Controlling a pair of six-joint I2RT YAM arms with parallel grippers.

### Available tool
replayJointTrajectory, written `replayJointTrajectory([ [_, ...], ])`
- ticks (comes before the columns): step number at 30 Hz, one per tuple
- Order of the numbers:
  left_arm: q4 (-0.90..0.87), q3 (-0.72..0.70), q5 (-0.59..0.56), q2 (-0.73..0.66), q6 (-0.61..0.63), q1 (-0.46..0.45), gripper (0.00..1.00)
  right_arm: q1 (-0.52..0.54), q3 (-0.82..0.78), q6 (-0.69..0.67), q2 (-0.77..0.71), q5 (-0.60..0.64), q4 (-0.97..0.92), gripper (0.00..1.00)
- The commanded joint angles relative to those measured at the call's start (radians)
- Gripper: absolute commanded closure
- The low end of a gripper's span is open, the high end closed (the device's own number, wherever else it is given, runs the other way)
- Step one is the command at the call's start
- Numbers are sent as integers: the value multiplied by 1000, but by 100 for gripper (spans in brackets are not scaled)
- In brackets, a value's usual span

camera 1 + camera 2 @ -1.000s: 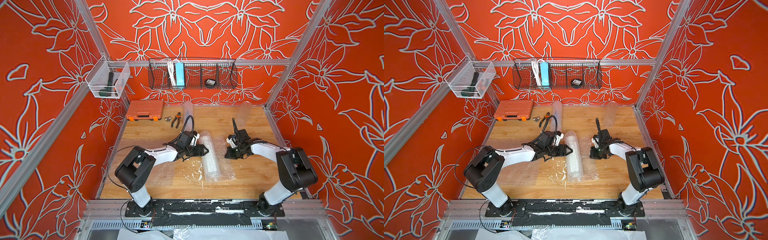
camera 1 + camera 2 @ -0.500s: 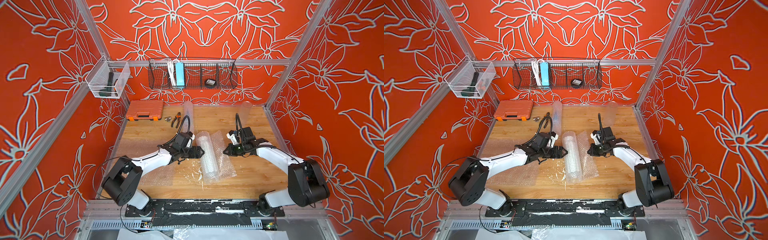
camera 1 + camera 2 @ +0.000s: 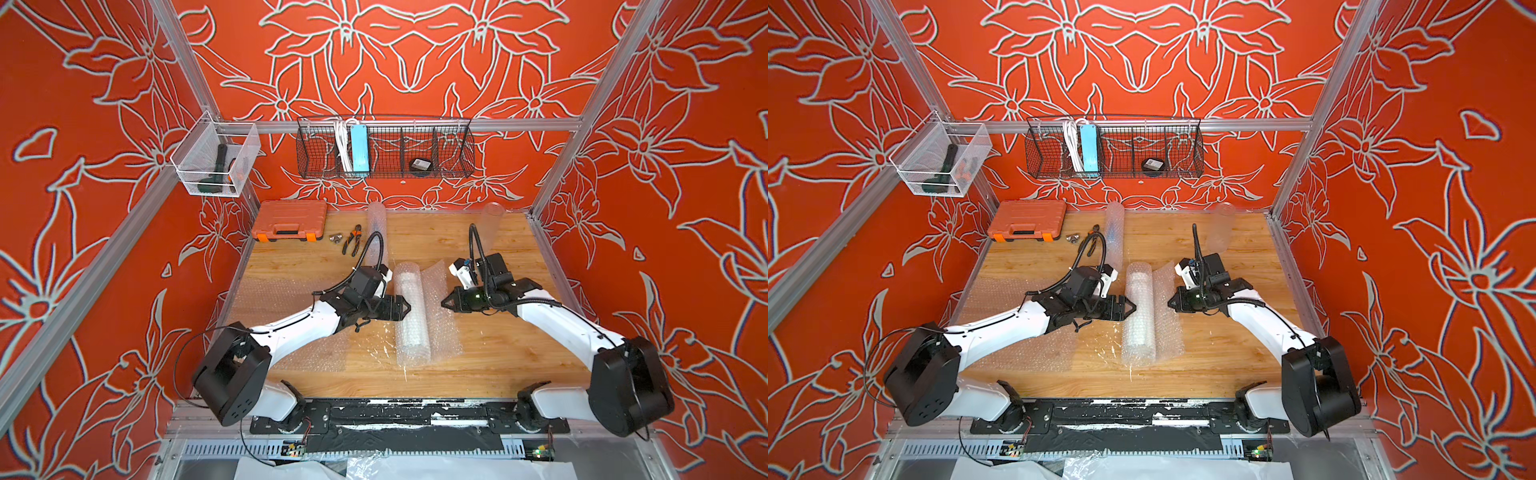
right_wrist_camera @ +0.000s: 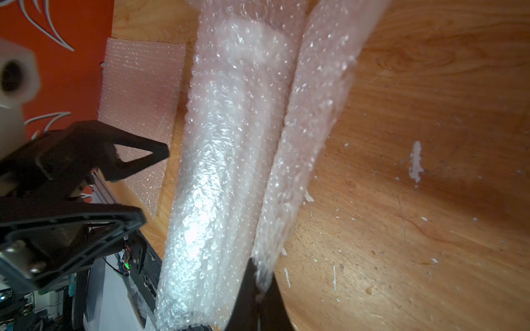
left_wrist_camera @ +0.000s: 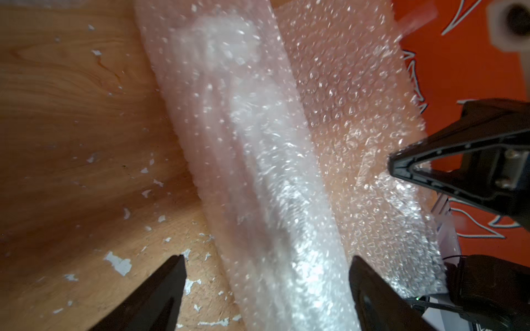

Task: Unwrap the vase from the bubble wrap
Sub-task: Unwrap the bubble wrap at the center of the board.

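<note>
Bubble wrap (image 3: pixel 411 316) is lying rolled mid-desk (image 3: pixel 519 357), hiding any vase. Its loose flap (image 3: pixel 436 291) is being pinched by the clenched right gripper (image 3: pixel 444 302), while the left gripper (image 3: pixel 406 308) is hovering released beside the roll. Unrolling looks part-done; next, that flap probably needs drawing toward the desk's right edge.

Two end effectors are counted: the left end effector (image 3: pixel 405 308) and the right end effector (image 3: pixel 444 303). Two rolls of bubble wrap are seen on the tabletop (image 3: pixel 498 353): a middle roll (image 3: pixel 412 332) and a back roll (image 3: pixel 376 220). One clear tube (image 3: pixel 491 224) is counted at the back; its material cannot be told. At least one flat sheet (image 3: pixel 270 295), one orange case (image 3: pixel 291 218), one pair of pliers (image 3: pixel 353 240), one wire basket (image 3: pixel 453 153), one blue power strip (image 3: pixel 359 147) and one mesh bin (image 3: pixel 249 153) are counted.
</note>
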Motion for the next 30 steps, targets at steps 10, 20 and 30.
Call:
replayJointTrajectory([
  [10, -143, 16, -232, 47, 45, -25, 19, 18, 44, 8, -43, 11, -37, 100],
  [20, -273, 22, -485, -16, 52, -25, 19, 18, 47, -2, -41, 31, -51, 100],
  [30, -319, 61, -563, -147, 74, -25, 19, 18, 43, 3, -36, 31, -44, 100],
])
